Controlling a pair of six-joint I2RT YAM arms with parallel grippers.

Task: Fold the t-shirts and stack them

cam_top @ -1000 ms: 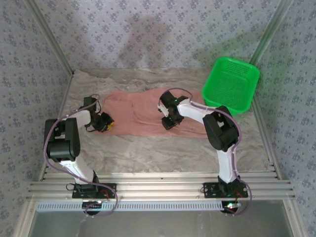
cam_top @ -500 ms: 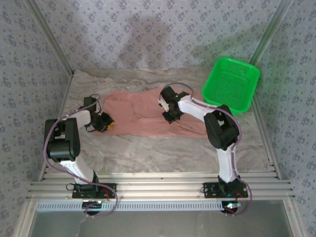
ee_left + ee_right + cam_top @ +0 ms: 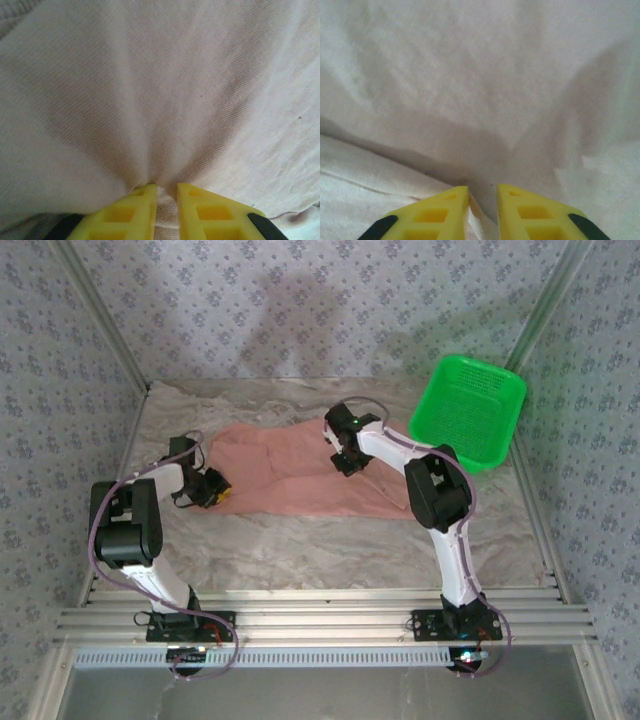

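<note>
Pink t-shirt (image 3: 290, 480) spread left of green basket (image 3: 505, 400), left gripper (image 3: 166, 188) clenched on its end farthest from basket, right gripper (image 3: 482, 189) pinching cloth nearer basket

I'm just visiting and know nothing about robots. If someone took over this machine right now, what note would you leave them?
Left gripper: shut on the left end of the t-shirt, cloth bunched between its jaws.
Right gripper: nearly closed over a cloth fold on the t-shirt's right half; firm grip unclear.
T-shirt: lying lengthwise and wrinkled on the table, beside the green basket.
Done: no neat fold visible.
Left: fold the t-shirt and stack it.
</note>
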